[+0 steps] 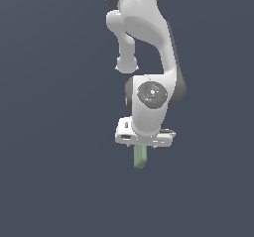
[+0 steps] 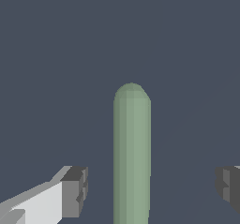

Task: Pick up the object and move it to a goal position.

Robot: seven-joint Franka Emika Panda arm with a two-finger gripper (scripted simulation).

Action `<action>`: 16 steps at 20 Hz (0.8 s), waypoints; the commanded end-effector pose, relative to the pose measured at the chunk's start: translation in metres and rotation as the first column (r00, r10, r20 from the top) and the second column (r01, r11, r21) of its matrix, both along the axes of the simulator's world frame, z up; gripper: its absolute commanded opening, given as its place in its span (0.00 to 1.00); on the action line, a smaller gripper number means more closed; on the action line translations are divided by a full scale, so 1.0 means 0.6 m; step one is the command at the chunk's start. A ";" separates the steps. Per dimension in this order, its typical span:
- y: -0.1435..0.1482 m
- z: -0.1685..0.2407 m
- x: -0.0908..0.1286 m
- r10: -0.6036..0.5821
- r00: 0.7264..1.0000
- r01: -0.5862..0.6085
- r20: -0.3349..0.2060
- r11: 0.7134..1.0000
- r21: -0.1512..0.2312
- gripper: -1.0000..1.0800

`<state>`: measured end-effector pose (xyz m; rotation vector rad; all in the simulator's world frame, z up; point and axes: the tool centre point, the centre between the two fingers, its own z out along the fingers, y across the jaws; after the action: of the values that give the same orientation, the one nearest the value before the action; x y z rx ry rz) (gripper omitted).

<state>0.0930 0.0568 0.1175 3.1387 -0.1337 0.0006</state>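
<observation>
Arm [image 1: 149, 42] comes down from the top of the exterior view, wrist pointing straight down, over a plain dark surface with no edges or corners in frame, so I can't place anything against a table edge. Gripper [image 1: 142, 144] sits right above the block [image 1: 140, 157]; only the block's lower end pokes out below the white hand in the exterior view. Wrist view shows the fingers [image 2: 75, 190] spread wide, one each side of the block [image 2: 131, 153], clear gaps both sides, nothing touching. So the hand is wide open and holds nothing. Block runs lengthwise between the fingers, nearer the left one in the wrist view, rounded end pointing away from the camera. My read: this is the pre-grasp step, aligned over the block but not closed. Can't tell whether the tips are low enough yet. Next move likely needs a short descent if any height is left, then an even squeeze across the narrow width, then lift. No goal marker visible. No brands, labels or writing anywhere.
</observation>
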 end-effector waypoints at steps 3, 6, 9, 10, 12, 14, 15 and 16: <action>0.000 -0.033 -0.001 -0.001 1.000 0.001 0.000 1.000 0.000 0.96; 0.000 -0.040 0.000 -0.001 1.000 0.001 0.000 1.000 0.000 0.96; 0.000 -0.037 0.002 -0.001 1.000 0.001 0.000 1.000 0.000 0.96; 0.000 -0.036 0.002 -0.001 1.000 0.001 0.000 1.000 0.000 0.96; 0.000 -0.036 0.002 -0.001 1.000 0.001 0.000 1.000 0.000 0.00; 0.000 -0.036 0.002 -0.001 1.000 0.001 0.000 1.000 0.000 0.00; 0.000 -0.036 0.002 -0.001 1.000 0.001 0.000 1.000 0.000 0.00; 0.000 -0.036 0.002 -0.001 1.000 0.001 0.000 1.000 0.000 0.00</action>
<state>0.0939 0.0570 0.0957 3.1388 -0.1346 -0.0002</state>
